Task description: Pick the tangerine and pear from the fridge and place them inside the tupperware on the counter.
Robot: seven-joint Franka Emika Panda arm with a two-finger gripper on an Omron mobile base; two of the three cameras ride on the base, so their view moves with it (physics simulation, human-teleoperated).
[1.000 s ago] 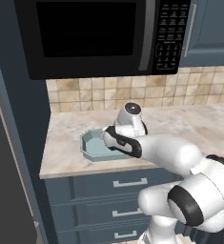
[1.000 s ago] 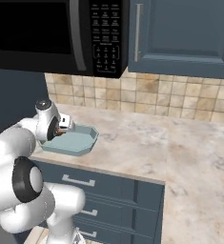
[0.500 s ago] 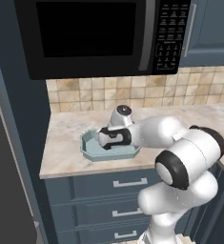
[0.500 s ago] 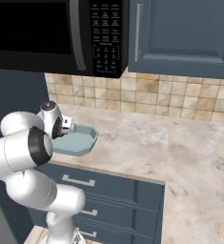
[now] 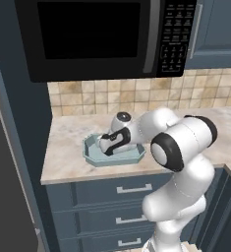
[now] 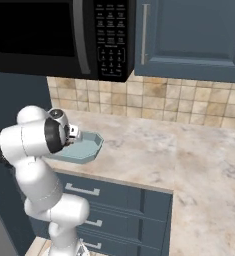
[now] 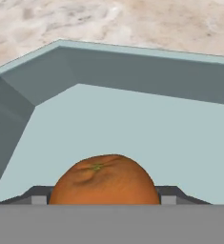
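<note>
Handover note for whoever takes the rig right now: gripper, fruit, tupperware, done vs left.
Gripper: shut on the tangerine, held low inside the tupperware.
Tupperware sits on the counter below the microwave; the tray floor ahead of the fruit is bare in the hand view.
Done: tangerine brought over the tray.
Left: open the jaws to release it, pull the hand out, then fetch the pear from the fridge and place it in the same tray.

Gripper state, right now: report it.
Gripper: shut on the tangerine, down inside the tupperware.
</note>
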